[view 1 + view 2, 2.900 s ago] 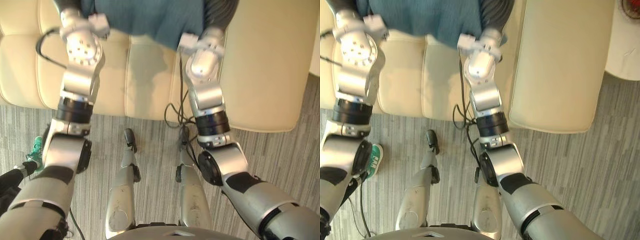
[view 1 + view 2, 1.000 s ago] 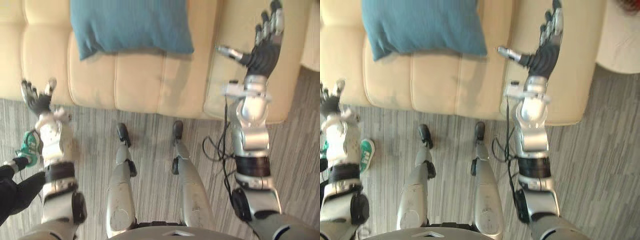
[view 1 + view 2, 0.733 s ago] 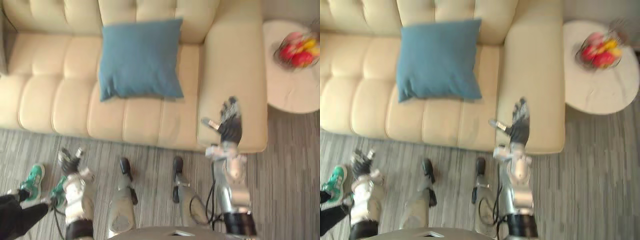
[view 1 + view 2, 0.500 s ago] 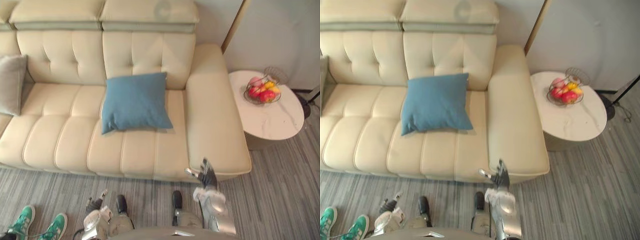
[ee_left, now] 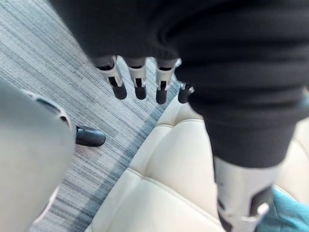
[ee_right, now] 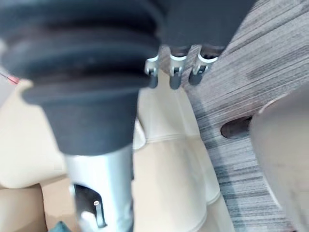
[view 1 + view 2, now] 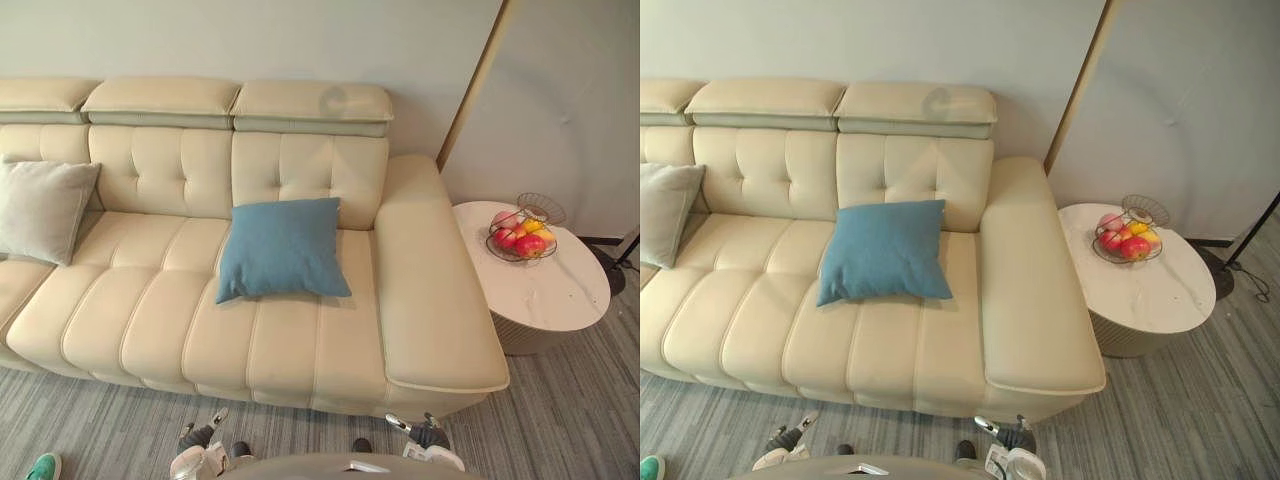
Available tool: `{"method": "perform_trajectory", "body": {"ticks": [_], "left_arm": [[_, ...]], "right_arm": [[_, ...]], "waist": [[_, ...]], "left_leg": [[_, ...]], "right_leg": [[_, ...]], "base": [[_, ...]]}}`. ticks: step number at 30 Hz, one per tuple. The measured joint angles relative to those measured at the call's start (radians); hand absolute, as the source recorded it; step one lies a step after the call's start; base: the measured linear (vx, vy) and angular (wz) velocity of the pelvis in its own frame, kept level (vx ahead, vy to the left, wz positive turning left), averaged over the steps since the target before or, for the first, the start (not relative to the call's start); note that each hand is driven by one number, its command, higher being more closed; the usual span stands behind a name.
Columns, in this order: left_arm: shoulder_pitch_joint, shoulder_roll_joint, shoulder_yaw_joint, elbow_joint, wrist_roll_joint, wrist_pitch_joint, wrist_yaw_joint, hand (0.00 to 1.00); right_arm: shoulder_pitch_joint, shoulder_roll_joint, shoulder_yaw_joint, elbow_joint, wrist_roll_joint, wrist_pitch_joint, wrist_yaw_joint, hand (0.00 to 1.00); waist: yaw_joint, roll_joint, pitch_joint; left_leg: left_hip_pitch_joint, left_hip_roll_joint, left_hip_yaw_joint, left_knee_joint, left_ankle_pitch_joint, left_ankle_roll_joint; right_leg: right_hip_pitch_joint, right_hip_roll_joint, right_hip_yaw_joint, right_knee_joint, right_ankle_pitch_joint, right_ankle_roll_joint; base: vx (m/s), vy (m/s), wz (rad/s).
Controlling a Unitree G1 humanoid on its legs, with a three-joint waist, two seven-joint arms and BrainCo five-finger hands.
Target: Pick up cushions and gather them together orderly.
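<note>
- No readable text, labels, numbers or signs in any view.
- Blue cushion (image 7: 282, 250), grey cushion (image 7: 40, 210): plain fabric, nothing legible.
- Sofa (image 7: 150, 310): plain, no tag readable.
- Surface (image 7: 555, 292) and fruit bowl (image 7: 520, 240): no print to be made out.
</note>
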Motion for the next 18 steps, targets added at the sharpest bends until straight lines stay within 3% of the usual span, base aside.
{"method": "perform_trajectory", "body": {"ticks": [4, 5, 6, 7, 8, 9, 10, 11, 12, 13, 14, 15, 16, 18], "left_arm": [[-0.01, 0.007, -0.015, 0.005, -0.001, 0.0, -0.006, 0.0], [-0.027, 0.026, -0.03, 0.012, -0.011, 0.003, -0.005, 0.0], [-0.05, 0.045, -0.029, 0.007, -0.022, 0.004, -0.001, 0.0], [-0.042, 0.041, -0.022, 0.0, -0.022, 0.004, 0.004, 0.0], [-0.053, 0.035, -0.005, -0.005, -0.023, 0.003, 0.014, 0.0], [-0.054, 0.039, -0.008, -0.011, -0.031, 0.002, 0.018, 0.0], [-0.043, 0.047, -0.008, -0.024, -0.04, 0.003, 0.017, 0.0], [-0.038, 0.065, -0.006, -0.029, -0.043, 0.002, 0.017, 0.0], [-0.045, 0.053, 0.003, -0.016, -0.051, 0.004, 0.018, 0.0], [-0.038, 0.03, 0.002, -0.011, -0.066, 0.005, 0.021, 0.0], [-0.035, 0.025, 0.002, -0.012, -0.073, 0.003, 0.025, 0.0], [-0.047, 0.016, 0.0, -0.004, -0.079, 0.004, 0.032, 0.0], [-0.04, 0.013, -0.019, 0.001, -0.082, 0.005, 0.038, 0.0], [-0.031, 0.01, -0.018, -0.002, -0.088, 0.004, 0.038, 0.0]], "right_arm": [[-0.021, -0.008, -0.013, 0.007, -0.001, 0.015, -0.001, 0.0], [-0.039, -0.007, -0.012, 0.007, -0.001, 0.017, -0.003, 0.0], [-0.049, 0.003, -0.01, 0.01, -0.002, 0.021, -0.003, 0.0], [-0.058, 0.003, -0.011, 0.014, -0.003, 0.025, -0.003, 0.0], [-0.082, -0.004, -0.013, 0.014, -0.016, 0.028, -0.003, 0.0], [-0.077, -0.002, -0.012, 0.031, -0.025, 0.026, -0.003, 0.0], [-0.078, 0.002, -0.01, 0.048, -0.032, 0.026, -0.004, 0.0], [-0.077, 0.007, -0.007, 0.068, -0.035, 0.025, -0.003, 0.0], [-0.097, -0.002, 0.014, 0.078, -0.039, 0.026, -0.003, 0.0], [-0.117, -0.012, 0.017, 0.076, -0.039, 0.026, -0.006, 0.0], [-0.135, -0.012, 0.019, 0.076, -0.04, 0.026, -0.008, 0.0], [-0.161, -0.018, 0.018, 0.083, -0.039, 0.027, -0.012, 0.0], [-0.161, -0.023, 0.018, 0.101, -0.039, 0.028, -0.013, 0.0], [-0.161, -0.031, 0.007, 0.111, -0.039, 0.032, -0.015, 0.0]], "waist": [[0.013, -0.01, 0.01], [0.011, -0.017, 0.029], [0.009, -0.041, 0.044], [0.016, -0.02, 0.035], [0.012, -0.011, 0.057], [0.003, -0.034, 0.056], [0.003, -0.057, 0.049], [0.009, -0.078, 0.047], [0.031, -0.07, 0.039], [0.043, -0.032, 0.032], [0.052, -0.014, 0.037], [0.047, 0.011, 0.059], [0.036, 0.029, 0.071], [0.039, 0.041, 0.077]], "left_leg": [[0.006, 0.003, 0.086, 0.001, -0.009, -0.003], [0.001, 0.001, 0.11, 0.007, -0.009, -0.002], [-0.018, -0.012, 0.096, 0.027, -0.023, 0.019], [-0.042, 0.007, 0.087, 0.032, -0.017, 0.03], [-0.056, 0.028, 0.097, 0.051, -0.012, 0.028], [-0.067, 0.025, 0.056, 0.094, -0.009, 0.02], [-0.071, 0.017, 0.033, 0.117, -0.012, 0.017], [-0.076, 0.0, 0.023, 0.134, -0.019, 0.009], [-0.098, 0.024, 0.017, 0.156, -0.026, 0.024], [-0.129, 0.03, -0.003, 0.162, -0.034, 0.043], [-0.145, 0.038, -0.014, 0.169, -0.036, 0.033], [-0.17, 0.053, -0.021, 0.19, -0.019, 0.022], [-0.19, 0.059, -0.056, 0.185, -0.019, 0.025], [-0.175, 0.056, -0.075, 0.166, -0.022, 0.018]], "right_leg": [[-0.072, 0.009, 0.087, 0.044, 0.0, 0.0], [-0.118, 0.01, 0.102, 0.106, -0.011, -0.002], [-0.164, 0.009, 0.121, 0.14, -0.004, 0.002], [-0.156, 0.008, 0.129, 0.133, 0.004, 0.006], [-0.256, -0.001, 0.085, 0.393, -0.106, -0.041], [-0.303, -0.048, 0.044, 0.714, -0.228, -0.022], [-0.285, -0.073, 0.043, 0.788, -0.249, -0.007], [-0.277, -0.074, 0.038, 0.771, -0.255, 0.006], [-0.225, -0.032, 0.042, 0.658, -0.268, 0.018], [-0.149, -0.005, 0.05, 0.47, -0.269, 0.014], [-0.124, 0.004, 0.048, 0.403, -0.272, 0.006], [-0.123, 0.016, 0.028, 0.367, -0.235, -0.004], [-0.098, 0.03, 0.009, 0.308, -0.203, -0.002], [-0.059, 0.033, -0.01, 0.249, -0.184, -0.006]], "base": [[-0.01, 0.011, -0.59], [-0.05, 0.019, -0.83], [-0.06, 0.005, -0.59], [-0.08, -0.034, -0.33], [-0.03, -0.105, 0.27], [-0.01, -0.186, 0.64], [0.01, -0.173, 0.76], [-0.03, -0.193, 0.25], [-0.08, -0.113, -0.1], [-0.09, -0.1, -0.27], [-0.13, -0.011, -0.15], [-0.19, 0.01, 0.22], [-0.23, 0.047, 0.39], [-0.19, 0.059, 0.28]]}}
